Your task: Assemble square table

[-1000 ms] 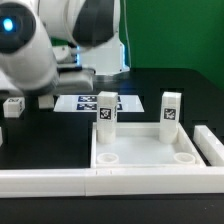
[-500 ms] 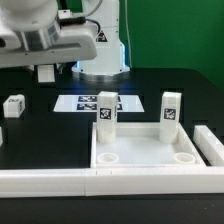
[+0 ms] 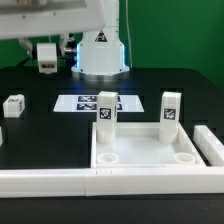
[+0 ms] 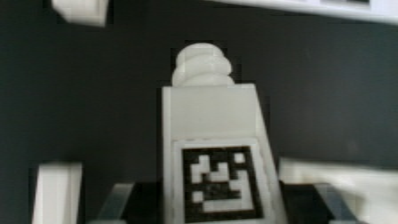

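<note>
1. Gripper (image 3: 46,58) sits in the upper left of the exterior view, high above the black table (image 3: 40,135). It hangs under the arm's white wrist.
2. Its fingers pinch a held leg block (image 3: 46,55). From this view only a small white piece with a dark tag patch shows at the tip.
3. In the wrist view, the held leg block (image 4: 210,130) lies dead centre between the two dark fingers (image 4: 119,207). One finger is on each flank, at the block's tagged end. Gripper (image 4: 205,205) is closed on that end. The ribbed screw tip points away from the camera.
4. The background of the wrist view is blurred, with white shapes on black that cannot be identified.
5. Square tabletop (image 3: 150,145) lies in the lower centre-right of the exterior view, well apart from the gripper.
6. Two leg blocks stand upright at its far corners: left standing leg (image 3: 107,112) and right standing leg (image 3: 170,110), tags facing the camera.
7. Two round sockets show at its near corners.
8. Loose leg block (image 3: 13,105) lies on the table at the left edge, below the gripper and clear of it.
9. Marker board (image 3: 82,102) lies flat behind the left standing leg.
10. Border wall (image 3: 60,180) runs along the bottom of the frame and up the right side, just beside the tabletop.
</note>
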{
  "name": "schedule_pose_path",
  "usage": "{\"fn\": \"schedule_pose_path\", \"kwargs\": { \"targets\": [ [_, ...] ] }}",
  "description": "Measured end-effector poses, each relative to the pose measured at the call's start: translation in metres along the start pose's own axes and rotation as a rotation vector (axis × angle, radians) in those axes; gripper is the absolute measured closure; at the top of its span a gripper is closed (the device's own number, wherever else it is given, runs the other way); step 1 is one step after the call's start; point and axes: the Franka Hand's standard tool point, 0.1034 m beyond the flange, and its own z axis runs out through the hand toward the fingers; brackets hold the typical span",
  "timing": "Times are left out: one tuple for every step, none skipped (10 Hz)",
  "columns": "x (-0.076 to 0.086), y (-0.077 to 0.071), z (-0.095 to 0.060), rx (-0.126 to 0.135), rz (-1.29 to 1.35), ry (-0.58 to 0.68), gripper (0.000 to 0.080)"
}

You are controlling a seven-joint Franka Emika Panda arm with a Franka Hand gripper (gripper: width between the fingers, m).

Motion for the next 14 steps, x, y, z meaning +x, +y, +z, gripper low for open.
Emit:
{"fn": "schedule_pose_path", "kwargs": {
  "targets": [
    [0.011,-0.007,-0.017,-0.021,-0.013,0.077,0.0509],
    [0.018,-0.014,-0.028,-0.031,-0.008,0.131,0.0509],
    [0.022,-0.011,-0.028,-0.045,-0.021,0.218,0.0509],
    [0.020,-0.009,-0.025,-0.053,-0.017,0.275,0.0509],
    [0.019,-0.007,-0.025,-0.061,-0.020,0.314,0.0509],
    [0.024,-0.004,-0.027,-0.078,-0.024,0.397,0.0509],
    [0.024,-0.004,-0.024,-0.090,-0.010,0.472,0.0509],
    [0.037,-0.024,-0.023,-0.090,0.039,0.524,0.0509],
    [0.055,-0.044,-0.028,-0.104,0.045,0.612,0.0509],
    [0.076,-0.069,-0.039,-0.094,0.095,0.706,0.0509],
    [0.089,-0.095,-0.049,-0.075,0.108,0.756,0.0509],
    [0.096,-0.111,-0.058,-0.057,0.116,0.778,0.0509],
    [0.097,-0.112,-0.060,-0.072,0.111,0.822,0.0509],
    [0.097,-0.106,-0.062,-0.112,0.103,0.896,0.0509]
  ]
}}
